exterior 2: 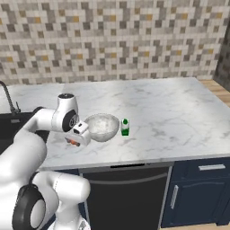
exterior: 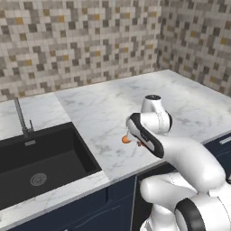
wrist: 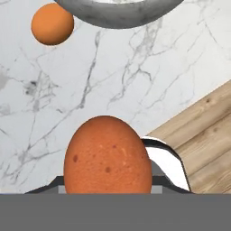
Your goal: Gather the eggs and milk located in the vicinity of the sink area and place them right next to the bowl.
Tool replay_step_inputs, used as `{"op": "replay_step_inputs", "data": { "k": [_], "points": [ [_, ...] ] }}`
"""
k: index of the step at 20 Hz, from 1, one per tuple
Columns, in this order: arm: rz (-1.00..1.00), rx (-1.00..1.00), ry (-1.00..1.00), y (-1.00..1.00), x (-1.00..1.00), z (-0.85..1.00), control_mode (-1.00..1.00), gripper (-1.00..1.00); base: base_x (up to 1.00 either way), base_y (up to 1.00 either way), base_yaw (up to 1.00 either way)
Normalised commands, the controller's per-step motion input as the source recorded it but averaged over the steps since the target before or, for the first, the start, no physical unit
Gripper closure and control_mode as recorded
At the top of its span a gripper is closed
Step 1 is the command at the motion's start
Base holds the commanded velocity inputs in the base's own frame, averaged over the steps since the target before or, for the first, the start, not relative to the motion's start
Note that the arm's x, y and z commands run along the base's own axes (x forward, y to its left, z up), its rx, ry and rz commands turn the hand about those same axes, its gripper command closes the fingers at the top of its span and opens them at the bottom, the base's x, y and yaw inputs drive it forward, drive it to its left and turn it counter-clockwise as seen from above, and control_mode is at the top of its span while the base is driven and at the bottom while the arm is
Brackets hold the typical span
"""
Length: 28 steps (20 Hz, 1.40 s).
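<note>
Close to the lens in the hand view, an orange-brown egg (wrist: 107, 158) sits in my gripper (wrist: 107, 182), which is shut on it; the egg hides the fingertips. A second egg (wrist: 52, 24) lies on the marble just beside the bowl's rim (wrist: 119, 13). From the right base camera, my gripper (exterior 2: 77, 137) hangs low over the counter at the left side of the translucent bowl (exterior 2: 102, 126), with a bit of orange egg (exterior 2: 72, 142) under it. The milk (exterior 2: 125, 127) stands upright, right of the bowl. An egg (exterior: 126, 140) peeks out beside my forearm.
The black sink (exterior: 40, 162) with its gooseneck tap (exterior: 20, 117) lies to the left. The counter's front edge runs close by, with wooden floor (wrist: 203, 135) beyond it. A mosaic tiled wall (exterior 2: 112, 40) backs the counter.
</note>
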Motion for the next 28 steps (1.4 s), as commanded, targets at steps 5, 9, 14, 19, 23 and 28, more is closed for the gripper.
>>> {"op": "replay_step_inputs", "data": {
  "k": [5, 9, 14, 19, 23, 28],
  "points": [
    [-0.12, -0.01, -0.14, 0.03, 0.06, -0.12, -1.0, 1.0, 0.0, 0.0, 0.0],
    [-0.17, -0.01, -0.01, 0.02, -0.05, -0.02, -1.0, 1.0, 0.0, 0.0, 0.0],
    [-0.26, -0.1, 0.0, 0.09, 0.2, -0.21, -1.0, 1.0, 0.0, 0.0, 0.0],
    [-0.14, -0.08, 0.0, 0.12, 0.08, -0.06, -1.0, 1.0, 0.0, 0.0, 0.0],
    [0.0, -0.08, -0.07, 0.02, 0.4, -0.21, -1.0, 1.0, 0.0, 0.0, 0.0],
    [0.02, -0.04, -0.16, 0.0, 0.32, -0.1, -1.0, 1.0, 0.0, 0.0, 0.0]
  ]
}}
